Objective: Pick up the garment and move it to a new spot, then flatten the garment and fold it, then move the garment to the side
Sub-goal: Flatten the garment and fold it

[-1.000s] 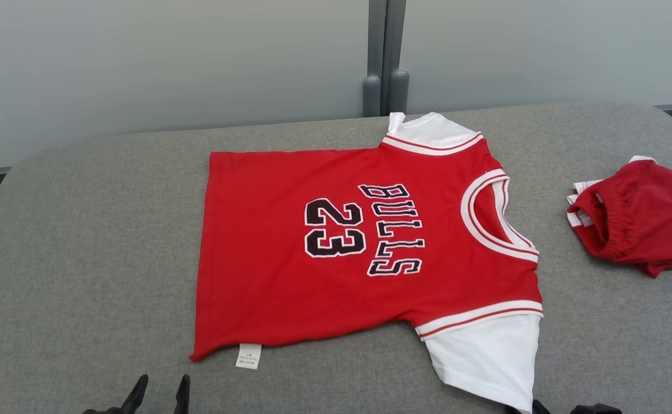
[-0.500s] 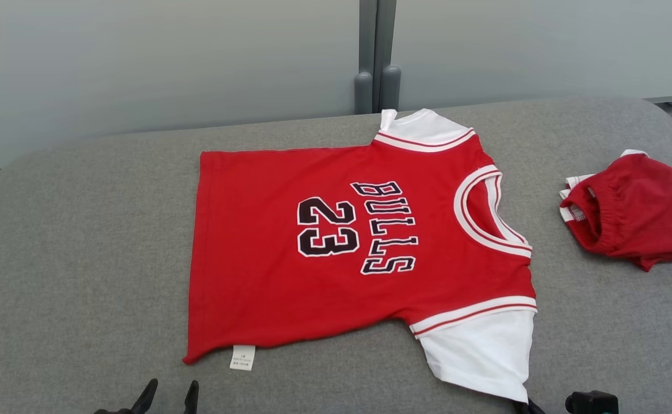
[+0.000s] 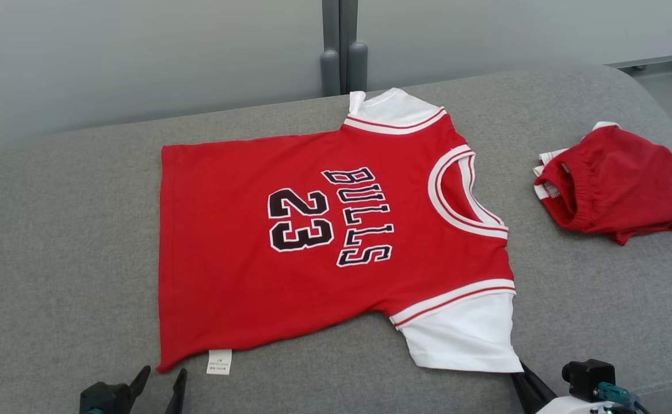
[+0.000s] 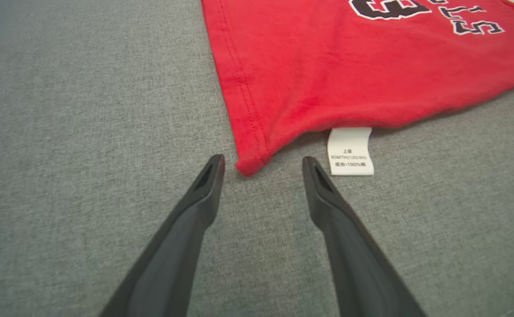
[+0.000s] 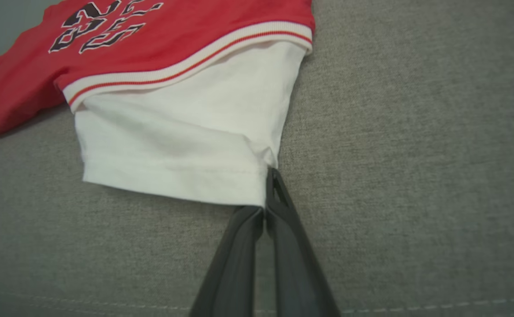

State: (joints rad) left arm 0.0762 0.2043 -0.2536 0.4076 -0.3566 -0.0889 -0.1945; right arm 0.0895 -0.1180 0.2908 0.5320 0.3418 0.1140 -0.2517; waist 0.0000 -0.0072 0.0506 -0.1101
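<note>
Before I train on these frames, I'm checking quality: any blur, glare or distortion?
Head view: even soft light, no glare, jersey print sharp. Left wrist view: crisp, label legible, wide-angle stretch on the fingers. Right wrist view: softer, sleeve and fingers slightly blurred.

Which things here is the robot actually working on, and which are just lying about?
Part of the job:
red Bulls 23 jersey
left gripper, open at the jersey's hem corner
right gripper, shut on the white sleeve

Just lying about:
red shorts, apart from the jersey, to the robot's right on the grey cushion
</note>
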